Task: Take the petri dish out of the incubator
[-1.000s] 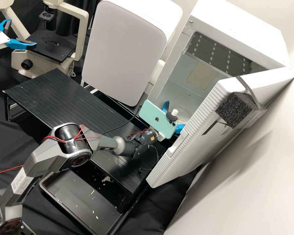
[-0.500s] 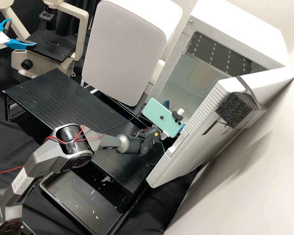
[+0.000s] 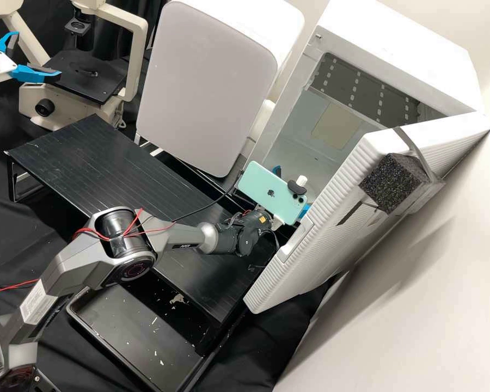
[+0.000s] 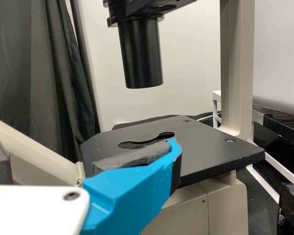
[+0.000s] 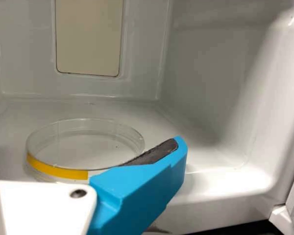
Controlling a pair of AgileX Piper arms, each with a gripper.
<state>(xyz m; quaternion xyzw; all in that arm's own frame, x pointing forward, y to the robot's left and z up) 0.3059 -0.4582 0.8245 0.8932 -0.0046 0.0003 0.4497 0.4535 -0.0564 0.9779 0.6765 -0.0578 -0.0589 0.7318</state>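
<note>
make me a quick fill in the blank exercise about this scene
The petri dish is ____ the incubator.
The strip of tape on the dish is ____.
The incubator's door stands ____, not shut.
The ____ gripper is by the microscope.

Missing words: inside; yellow; open; left

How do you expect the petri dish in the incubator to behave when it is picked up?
The petri dish looks clear and thin-walled, so probably stiff but easily cracked. Its smooth wall may slip, though the yellow tape might add grip. Lying flat and low, it would likely slide before tipping.
</note>
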